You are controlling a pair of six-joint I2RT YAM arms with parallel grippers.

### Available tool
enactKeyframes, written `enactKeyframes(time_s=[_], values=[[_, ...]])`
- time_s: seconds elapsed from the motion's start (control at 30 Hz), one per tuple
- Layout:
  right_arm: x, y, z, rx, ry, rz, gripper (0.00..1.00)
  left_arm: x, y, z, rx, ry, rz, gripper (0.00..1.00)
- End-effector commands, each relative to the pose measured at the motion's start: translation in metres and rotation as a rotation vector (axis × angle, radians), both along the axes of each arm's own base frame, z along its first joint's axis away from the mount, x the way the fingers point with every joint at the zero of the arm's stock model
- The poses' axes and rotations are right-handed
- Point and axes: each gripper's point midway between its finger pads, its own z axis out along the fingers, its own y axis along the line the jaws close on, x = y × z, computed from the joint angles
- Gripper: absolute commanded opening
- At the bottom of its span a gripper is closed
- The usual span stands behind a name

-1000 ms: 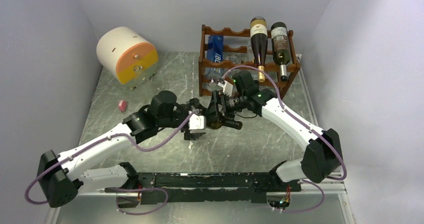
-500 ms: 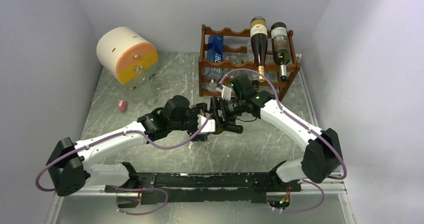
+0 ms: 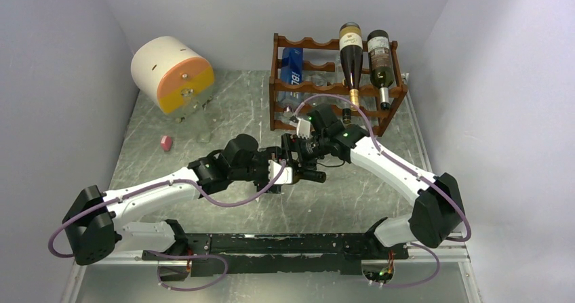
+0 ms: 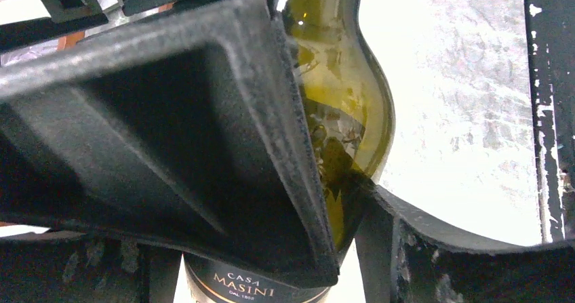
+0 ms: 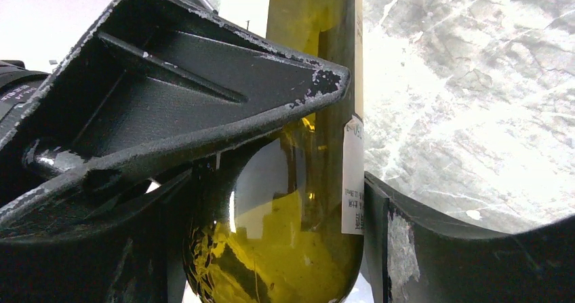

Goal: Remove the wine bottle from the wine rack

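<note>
A dark green wine bottle (image 3: 292, 158) with a "CASA MASINI" label (image 4: 243, 285) hangs above the table's middle, held between both grippers. My left gripper (image 3: 280, 175) is shut on its body; the left wrist view shows green glass (image 4: 347, 106) pinched between the pads (image 4: 342, 230). My right gripper (image 3: 303, 155) is shut on the same bottle, whose rounded base (image 5: 285, 242) sits between the fingers (image 5: 354, 135). The dark reddish-brown wine rack (image 3: 319, 87) stands behind, at the back right.
Two more bottles (image 3: 351, 53) (image 3: 381, 60) lie on the rack's top tier, and a blue bottle (image 3: 291, 66) lies inside it. A white and orange cylinder (image 3: 173, 73) stands at the back left. A small pink block (image 3: 165, 142) lies on the table's left side.
My left arm has come down and its gripper has closed in on the bottle. My right gripper has shifted the bottle slightly nearer.
</note>
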Motion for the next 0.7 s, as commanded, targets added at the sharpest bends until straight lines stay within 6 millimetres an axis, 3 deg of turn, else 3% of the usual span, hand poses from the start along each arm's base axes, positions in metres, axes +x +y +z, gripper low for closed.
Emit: enactKeyframes(time_s=[0.0, 0.2, 0.3, 0.43, 0.67], values=[[0.012, 0.008, 0.031, 0.047, -0.135, -0.020, 0.41, 0.020, -0.001, 0.035, -0.112, -0.057, 0.124, 0.33], [0.022, -0.003, 0.035, 0.001, -0.210, -0.070, 0.79, 0.020, 0.002, 0.044, -0.163, -0.072, 0.144, 0.16], [0.024, -0.007, 0.039, -0.014, -0.235, -0.095, 0.87, 0.023, 0.004, 0.044, -0.168, -0.084, 0.166, 0.07], [0.023, -0.012, 0.043, -0.021, -0.258, -0.097, 0.99, 0.025, 0.006, 0.039, -0.150, -0.088, 0.173, 0.07], [0.034, -0.036, 0.052, -0.119, -0.345, -0.184, 1.00, 0.027, 0.003, 0.028, -0.129, -0.070, 0.180, 0.07]])
